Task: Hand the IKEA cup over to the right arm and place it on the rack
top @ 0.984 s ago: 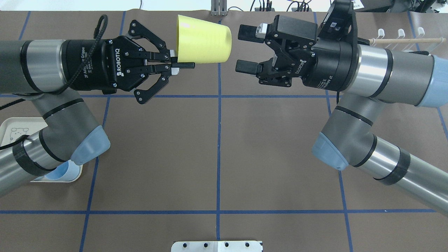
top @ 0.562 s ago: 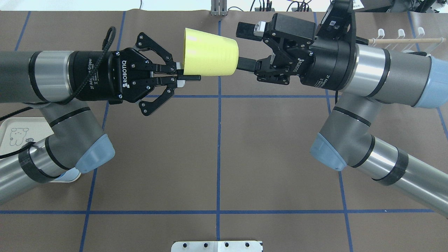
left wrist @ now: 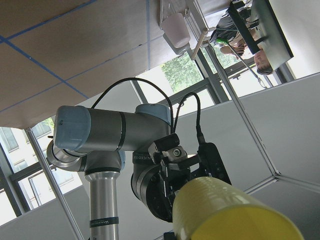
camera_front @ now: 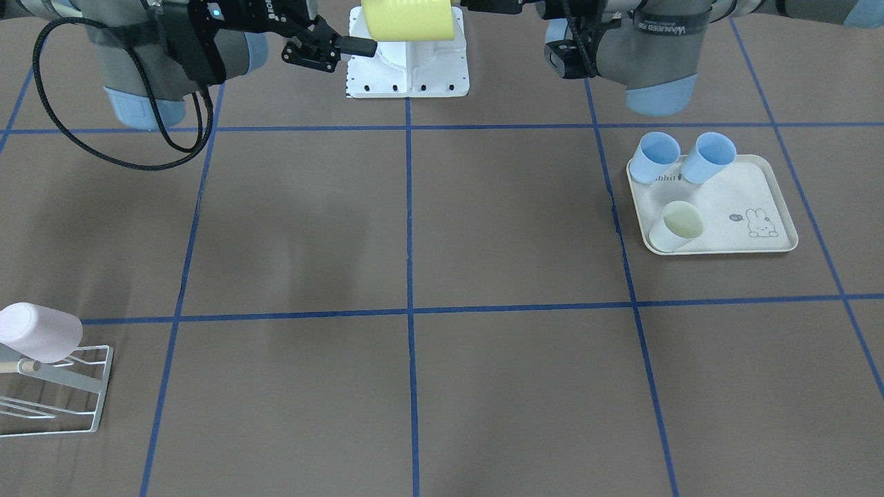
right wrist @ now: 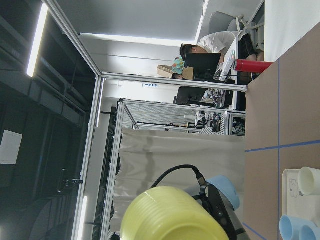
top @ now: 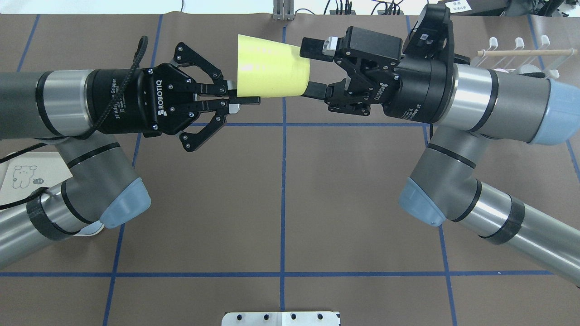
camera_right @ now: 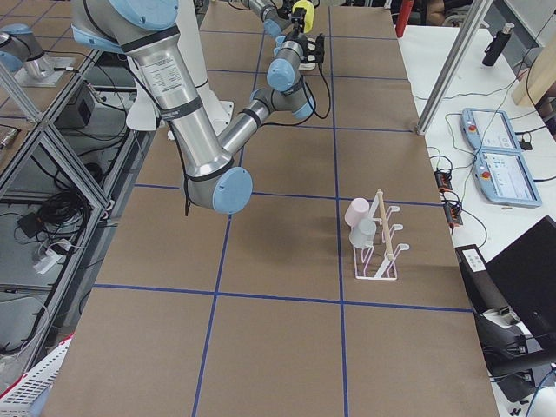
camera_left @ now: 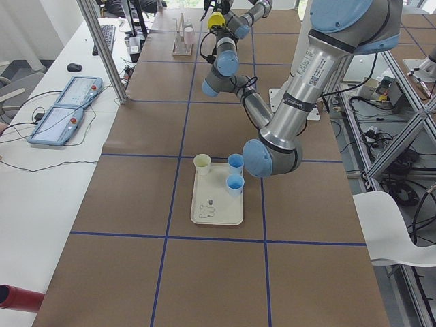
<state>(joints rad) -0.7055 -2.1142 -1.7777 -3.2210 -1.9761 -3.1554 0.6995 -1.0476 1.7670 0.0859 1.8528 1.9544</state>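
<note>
The left hand (top: pixel 247 99) pinches the rim of a sideways yellow cup (top: pixel 272 68) above the tabletop (top: pixel 281 203). Opposite it, the right hand (top: pixel 313 68), fingers spread, straddles the cup's base.

Bright even light, soft shadows on the table (camera_front: pixel 276 228), windows (left wrist: pixel 175 70) glaring in left wrist view

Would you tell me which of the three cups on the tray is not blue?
The cream cup, alone on the tray; the two blue cups stand side by side.
</note>
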